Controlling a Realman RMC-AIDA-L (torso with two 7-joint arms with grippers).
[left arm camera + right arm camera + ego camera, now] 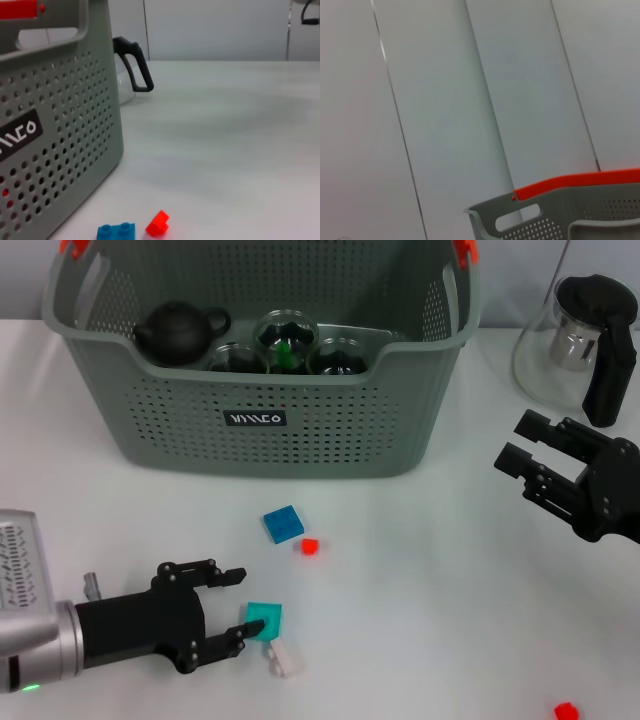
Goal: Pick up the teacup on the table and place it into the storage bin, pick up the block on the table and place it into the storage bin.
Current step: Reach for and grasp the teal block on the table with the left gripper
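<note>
Storage bin (300,430) label unreadable | left gripper (236,607) wide at teal block (265,619) | right gripper (528,462) wide

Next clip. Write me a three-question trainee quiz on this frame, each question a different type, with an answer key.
1. True or false: the left claw is open, its lower finger touching the flat teal square block on the white table.
2. Which piece lies nearest the small red cube block?
A. blue square block
B. white block
C. glass jug with black handle
3. Fill in: the black teapot sits inside the grey-green perforated plastic ____.

Key: 1 true; 2 A; 3 storage bin. The right claw hangs open near the jug.
</note>
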